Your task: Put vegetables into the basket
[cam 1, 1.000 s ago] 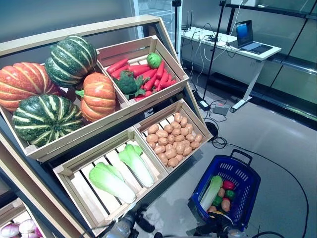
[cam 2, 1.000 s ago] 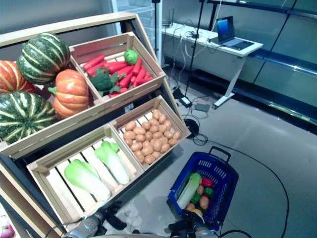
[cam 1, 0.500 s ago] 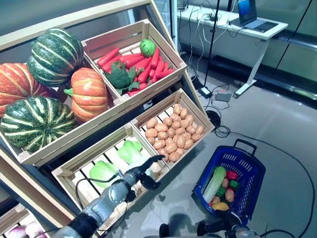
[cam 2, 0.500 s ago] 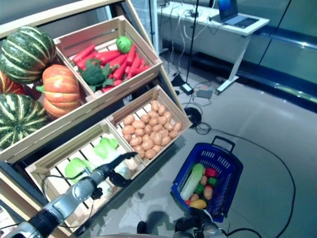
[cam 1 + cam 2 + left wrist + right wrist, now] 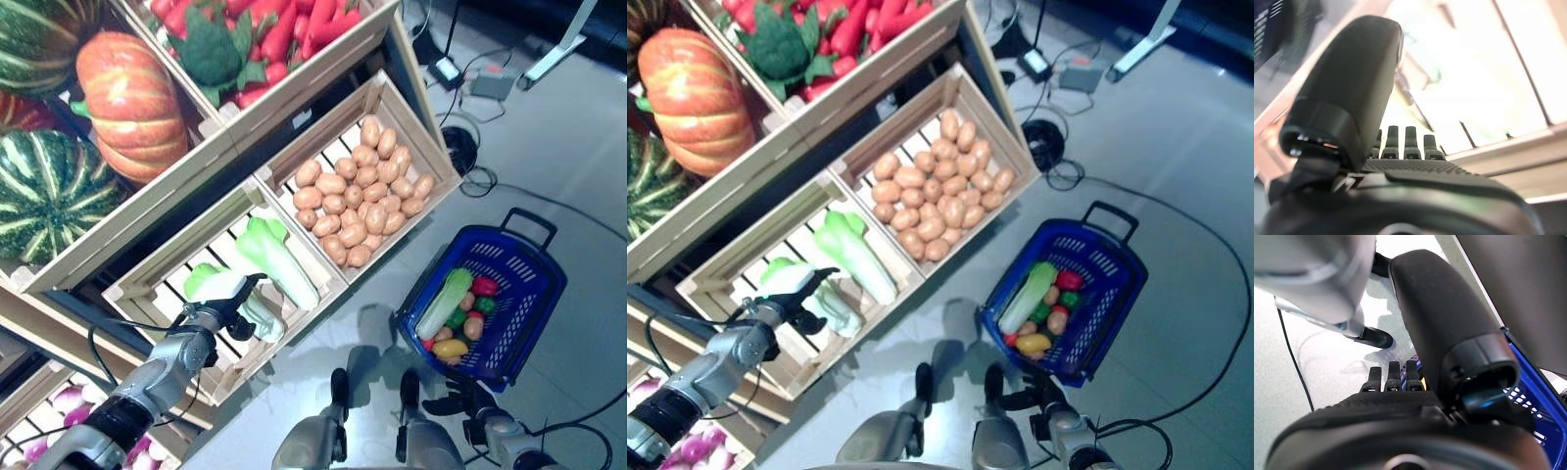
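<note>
The blue plastic basket [image 5: 530, 324] stands on the floor to the right of the wooden stand. In it lie a long pale cabbage [image 5: 446, 302], a red pepper [image 5: 485, 286], a green vegetable, a potato and a yellow vegetable [image 5: 449, 348]. My left hand [image 5: 229, 311] reaches into the lower left crate [image 5: 125, 290] and lies over a pale green cabbage [image 5: 207, 283], fingers straight [image 5: 1410, 142] and thumb raised; it grips nothing. My right hand [image 5: 460, 402] waits low beside the basket's near rim [image 5: 1528, 396] with straight fingers [image 5: 1393, 377].
The stand's slanted crates rise to the left. A second cabbage [image 5: 275, 262] lies just right of my left hand. The crate of potatoes [image 5: 426, 137] overhangs the floor near the basket. Cables [image 5: 468, 147] trail on the floor behind the basket.
The camera has tilted down. My left arm rose from the bottom edge into the lower left crate, then moved from its front right corner over the left cabbage. The right hand stays by the basket.
</note>
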`<state>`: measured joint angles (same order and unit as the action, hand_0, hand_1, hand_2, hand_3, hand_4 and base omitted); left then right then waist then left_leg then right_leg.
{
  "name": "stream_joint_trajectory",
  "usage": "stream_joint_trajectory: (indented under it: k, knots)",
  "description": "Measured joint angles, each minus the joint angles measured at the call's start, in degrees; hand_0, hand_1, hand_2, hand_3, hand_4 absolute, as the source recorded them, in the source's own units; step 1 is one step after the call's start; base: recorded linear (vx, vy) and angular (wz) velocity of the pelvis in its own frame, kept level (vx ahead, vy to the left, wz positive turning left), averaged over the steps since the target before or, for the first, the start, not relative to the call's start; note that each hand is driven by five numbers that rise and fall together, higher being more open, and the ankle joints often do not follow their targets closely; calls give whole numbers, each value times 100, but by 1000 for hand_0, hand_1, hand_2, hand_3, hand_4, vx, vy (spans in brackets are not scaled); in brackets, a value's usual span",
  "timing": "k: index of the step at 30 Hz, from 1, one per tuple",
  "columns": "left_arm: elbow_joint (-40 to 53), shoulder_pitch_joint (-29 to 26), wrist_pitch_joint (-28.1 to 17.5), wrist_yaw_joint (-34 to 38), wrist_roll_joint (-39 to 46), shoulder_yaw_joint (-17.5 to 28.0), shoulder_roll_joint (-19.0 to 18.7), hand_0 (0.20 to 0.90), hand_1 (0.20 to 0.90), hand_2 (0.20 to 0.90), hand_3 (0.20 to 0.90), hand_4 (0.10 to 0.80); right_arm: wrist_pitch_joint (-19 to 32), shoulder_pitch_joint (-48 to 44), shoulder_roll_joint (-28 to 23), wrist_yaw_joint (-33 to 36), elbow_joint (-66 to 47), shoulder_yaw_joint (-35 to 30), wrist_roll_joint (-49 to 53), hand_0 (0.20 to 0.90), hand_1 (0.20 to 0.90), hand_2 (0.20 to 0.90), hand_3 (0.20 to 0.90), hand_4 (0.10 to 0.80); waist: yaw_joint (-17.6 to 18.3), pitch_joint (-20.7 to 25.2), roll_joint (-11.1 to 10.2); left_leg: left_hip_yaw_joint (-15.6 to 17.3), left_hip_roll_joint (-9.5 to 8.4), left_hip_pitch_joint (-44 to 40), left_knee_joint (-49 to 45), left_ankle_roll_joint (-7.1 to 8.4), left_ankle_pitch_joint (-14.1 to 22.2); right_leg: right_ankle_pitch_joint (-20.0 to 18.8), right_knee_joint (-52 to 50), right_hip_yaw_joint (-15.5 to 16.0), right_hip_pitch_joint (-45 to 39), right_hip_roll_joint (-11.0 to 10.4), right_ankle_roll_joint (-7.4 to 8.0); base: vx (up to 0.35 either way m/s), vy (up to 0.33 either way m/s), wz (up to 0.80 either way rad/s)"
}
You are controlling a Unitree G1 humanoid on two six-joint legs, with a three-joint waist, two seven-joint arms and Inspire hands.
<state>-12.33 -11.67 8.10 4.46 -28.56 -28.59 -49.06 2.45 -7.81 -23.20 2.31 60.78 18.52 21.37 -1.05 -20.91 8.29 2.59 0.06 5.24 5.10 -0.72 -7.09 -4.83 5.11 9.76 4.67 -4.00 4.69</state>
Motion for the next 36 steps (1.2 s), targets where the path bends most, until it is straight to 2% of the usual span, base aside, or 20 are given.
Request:
stream_joint_trajectory:
  k: [4, 6, 12, 15, 19, 22, 28, 32, 36]
  knots:
    - [18, -20, 54, 611, -237, 185, -67, 900, 900, 900, 900, 800, 90, -344, -92, 9, -5, 3, 3, 900, 900, 900, 900, 800, -121, -296, 33, -104, 18, 230, -7, 81, -58, -20, -4, 92, 180, 23, -29, -91, -63, 15]
    - [-84, -201, 34, 826, -475, 159, -69, 900, 900, 900, 900, 800, 188, -549, -96, 21, 4, 3, 174, 900, 900, 900, 900, 800, -120, -430, 30, -175, 16, 358, -49, 109, -78, -26, -4, 185, 252, 21, -43, -86, -53, 23]
    - [-850, -1299, 64, 1538, -1339, -476, -98, 900, 900, 900, 900, 800, 305, -1478, -81, 124, -18, 34, 394, 900, 900, 900, 900, 800, -146, -756, -112, -248, 12, 769, -154, 97, -140, -38, -158, 282, 645, 13, -78, -70, -41, 8]
    - [-1197, -1627, 189, 1956, -1686, -876, -96, 900, 900, 900, 900, 800, 305, -1693, -83, 127, -25, 46, 391, 900, 900, 900, 900, 800, -144, -778, -145, -246, 0, 924, -211, 92, -143, -10, -310, 281, 839, -13, -74, -67, -2, 0]
    - [-1874, -1912, 341, 2597, -1916, -994, -15, 900, 900, 900, 900, 800, 298, -2020, -81, 144, -39, 74, 393, 900, 900, 900, 900, 800, -100, -844, -161, -233, -22, 1185, -368, 93, -143, 182, -807, 235, 1265, -67, -71, -51, 3, -2]
    - [-2418, -2096, 500, 3055, -2077, -992, 184, 900, 900, 900, 900, 800, 286, -2186, -82, 199, -42, 74, 397, 900, 900, 900, 900, 800, -96, -862, -181, -232, -53, 1538, -586, 93, -142, 442, -1498, 187, 1836, -159, -104, -54, -3, 3]
    - [-3030, -2090, 556, 3414, -2277, -1151, 540, 900, 900, 900, 900, 800, 255, -2383, -133, 449, -165, 76, 417, 900, 900, 900, 900, 800, -33, -901, -314, -130, -190, 2156, -1038, 44, -70, 888, -2705, -3, 2827, -401, -138, -28, 40, 3]
    - [-3287, -2086, 555, 3438, -2276, -1166, 869, 900, 900, 900, 900, 800, 144, -2438, -182, 461, -174, 83, 424, 900, 900, 900, 900, 800, 14, -901, -326, -64, -195, 2472, -1282, 32, -57, 942, -2994, -134, 3206, -418, -211, -16, 44, -5]
    - [-3488, -2140, 664, 3507, -2237, -1171, 1026, 900, 900, 900, 900, 800, 144, -2474, -216, 461, -256, 87, 430, 900, 900, 900, 900, 800, 157, -902, -326, -67, -196, 2664, -1402, 57, -75, 947, -3119, -167, 3404, -402, -230, -4, 18, 0]
